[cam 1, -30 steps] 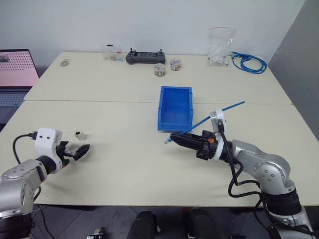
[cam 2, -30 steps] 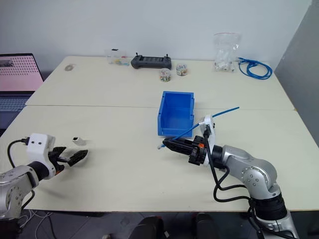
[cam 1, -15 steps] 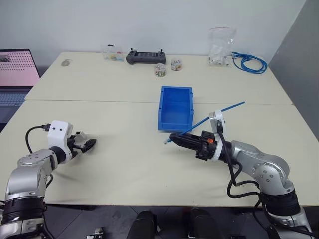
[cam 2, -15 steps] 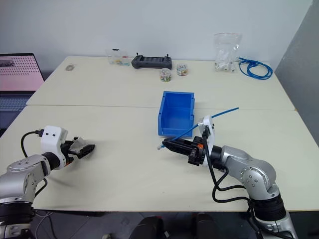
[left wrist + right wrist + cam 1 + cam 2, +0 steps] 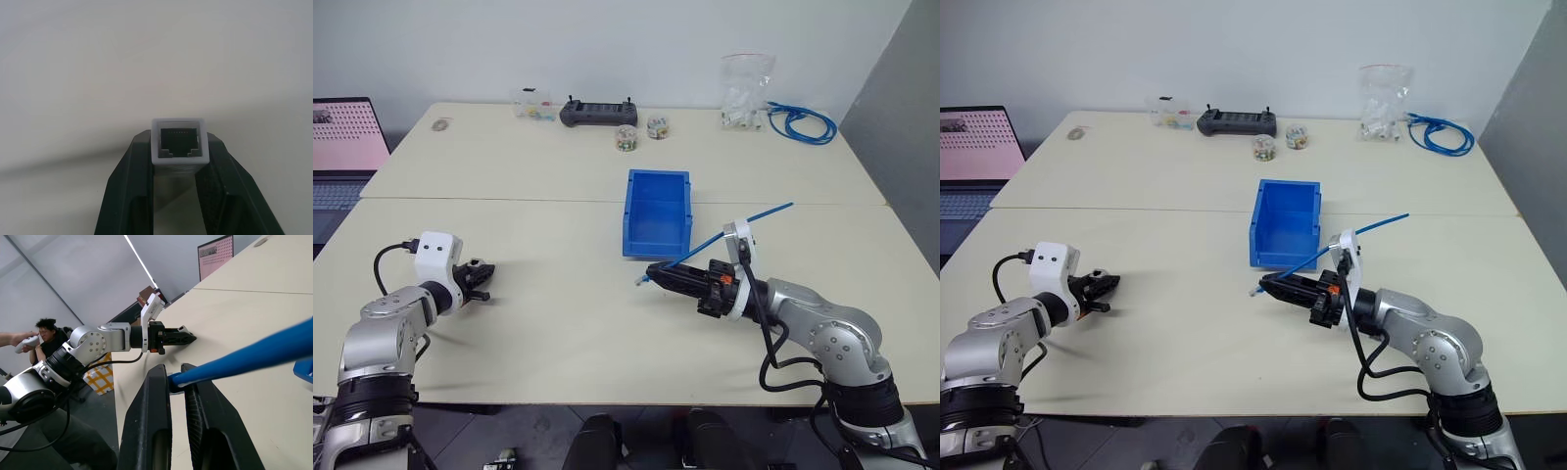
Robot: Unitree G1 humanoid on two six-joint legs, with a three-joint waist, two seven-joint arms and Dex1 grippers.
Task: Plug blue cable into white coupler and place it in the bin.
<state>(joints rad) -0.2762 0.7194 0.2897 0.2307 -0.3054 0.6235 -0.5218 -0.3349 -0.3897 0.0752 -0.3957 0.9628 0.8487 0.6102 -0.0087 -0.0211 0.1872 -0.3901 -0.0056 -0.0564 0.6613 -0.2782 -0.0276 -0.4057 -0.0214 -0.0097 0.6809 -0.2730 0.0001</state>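
While the left gripper (image 5: 178, 161) clamps the tiny white boxy plastic coupler (image 5: 179, 139) at the table's eight o'clock, the right gripper (image 5: 658, 273) pinches the thin light-blue cable (image 5: 720, 235) at five o'clock. Plugging and binning remain; the bright blue rectangular plastic bin (image 5: 658, 238) sits centrally.

Bright, even overhead light, soft shadows on the table (image 5: 558, 323), and sharp, glare-free views.

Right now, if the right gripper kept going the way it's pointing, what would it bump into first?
Probably the left gripper, which is shut on the white coupler. The right gripper, shut on the blue cable, points across bare table toward it, though depth is uncertain.
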